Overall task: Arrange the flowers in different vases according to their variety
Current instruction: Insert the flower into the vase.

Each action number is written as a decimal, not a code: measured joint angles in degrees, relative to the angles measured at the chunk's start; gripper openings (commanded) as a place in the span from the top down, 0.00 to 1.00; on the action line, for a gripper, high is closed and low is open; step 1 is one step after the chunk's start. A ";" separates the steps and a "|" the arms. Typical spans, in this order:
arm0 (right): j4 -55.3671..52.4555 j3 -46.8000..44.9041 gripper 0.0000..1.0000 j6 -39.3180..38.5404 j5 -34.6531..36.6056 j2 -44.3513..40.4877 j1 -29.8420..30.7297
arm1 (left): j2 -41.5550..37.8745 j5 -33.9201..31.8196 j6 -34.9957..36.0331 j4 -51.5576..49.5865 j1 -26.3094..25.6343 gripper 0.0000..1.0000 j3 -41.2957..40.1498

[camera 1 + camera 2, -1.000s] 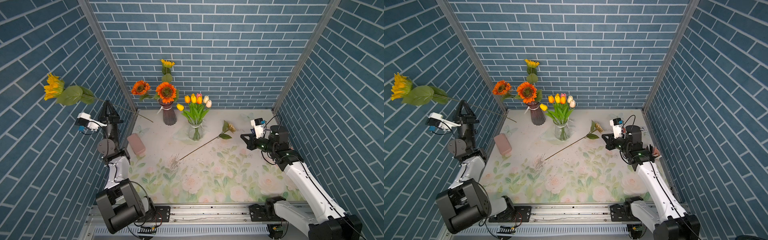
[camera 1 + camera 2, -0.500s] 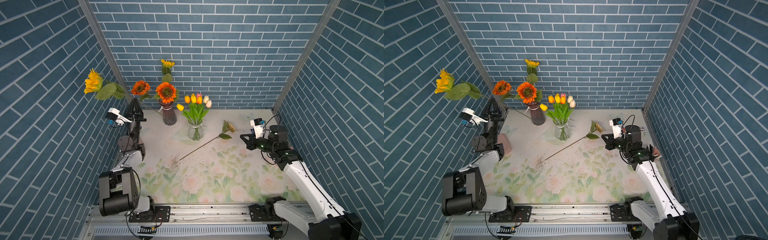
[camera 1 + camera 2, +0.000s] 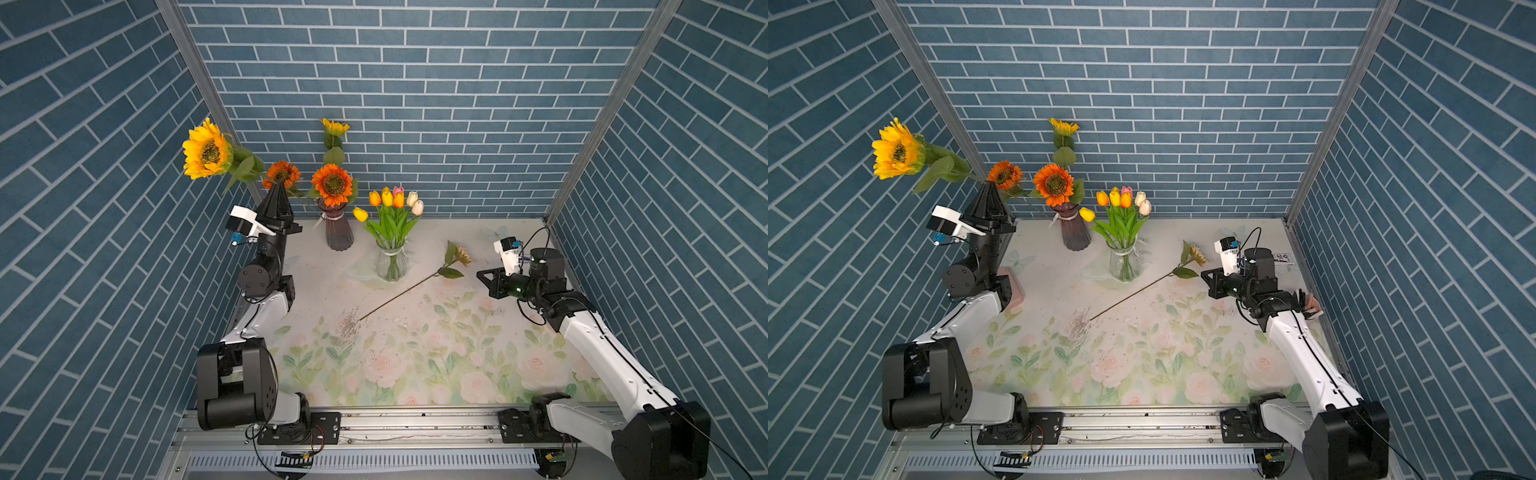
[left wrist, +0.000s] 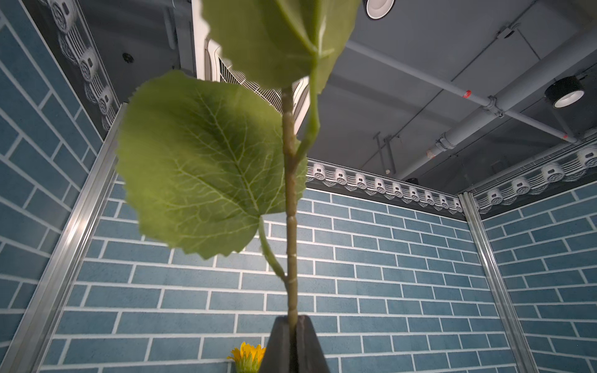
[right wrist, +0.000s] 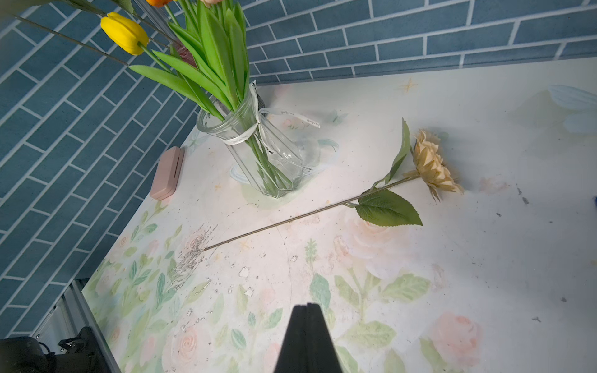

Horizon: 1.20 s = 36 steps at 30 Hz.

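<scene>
Holding yellow sunflower (image 3: 206, 149) by stem: L gripper (image 3: 279, 185) fingers clamped on it, pointing up, head at 10 o'clock from purple vase (image 3: 338, 230). R gripper (image 3: 478, 274) fingers together, empty, at 3 o'clock of cream sunflower (image 5: 431, 166) lying on surface (image 3: 478, 232). Tulips (image 3: 392, 199) in clear vase (image 3: 390, 266).

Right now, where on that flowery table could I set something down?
Bare: the front half of the printed floral mat, between the lying cream sunflower and the metal rail. Crowded: the back left, around the ribbed dark purple vase and clear glass tulip vase.
</scene>
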 measured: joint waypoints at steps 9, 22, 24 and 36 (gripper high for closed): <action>-0.39 1.92 1.00 -0.02 -0.37 0.74 0.02 | 10.36 -0.98 -0.76 0.09 -0.63 1.00 6.93; -1.27 3.72 1.00 -0.02 -0.46 2.51 0.02 | 15.08 -1.95 -1.09 0.17 -0.87 1.00 13.14; -1.31 4.17 1.00 -0.04 -0.63 3.06 0.00 | 15.32 -1.95 -0.68 0.22 -0.87 1.00 13.88; -1.75 5.42 1.00 -0.22 -1.31 4.02 0.02 | 20.52 -2.03 0.37 0.57 -1.01 1.00 17.18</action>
